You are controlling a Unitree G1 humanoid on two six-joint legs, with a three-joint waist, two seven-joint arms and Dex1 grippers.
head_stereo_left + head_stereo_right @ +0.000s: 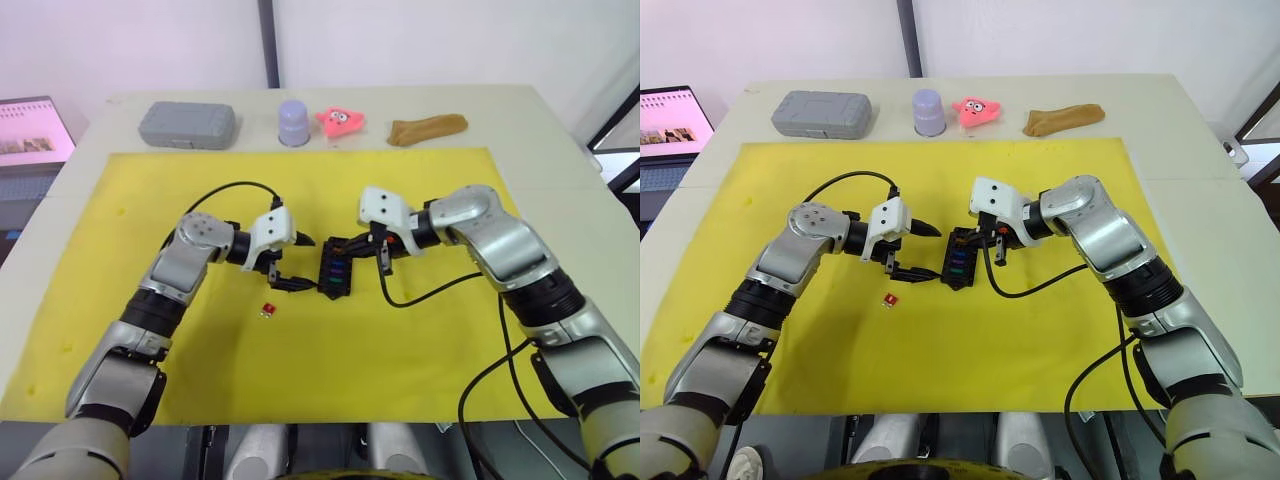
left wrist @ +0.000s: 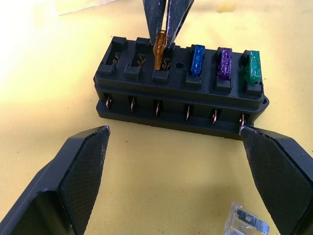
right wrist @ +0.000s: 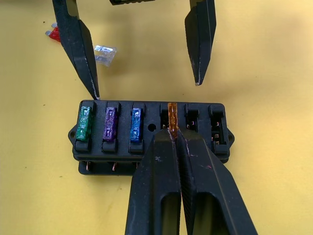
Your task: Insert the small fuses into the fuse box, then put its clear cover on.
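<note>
Fingertips of the right gripper [image 3: 172,134] are clenched on an amber fuse [image 3: 171,116], holding it upright in the fourth slot of the fuse box [image 3: 151,134]. The left gripper [image 2: 173,161] stands released, its two fingers spread wide along the box's opposite long side, one near each end, without gripping it.

The fuse box is a black block with six slots in a row. Green [image 3: 84,124], purple [image 3: 109,123] and blue [image 3: 135,122] fuses sit seated in three neighbouring slots beside the amber one; the two slots past the amber fuse are bare.

A red fuse [image 1: 268,309] and a pale clear fuse [image 3: 104,51] lie loose near the box, beyond the left gripper.

The box rests on a yellow mat [image 1: 400,350] on a pale table [image 1: 560,140]. Well beyond the box, along the table's far edge, stand a grey case [image 1: 187,124], a lavender cup [image 1: 294,122], a pink toy [image 1: 340,121] and a brown object [image 1: 427,129].
</note>
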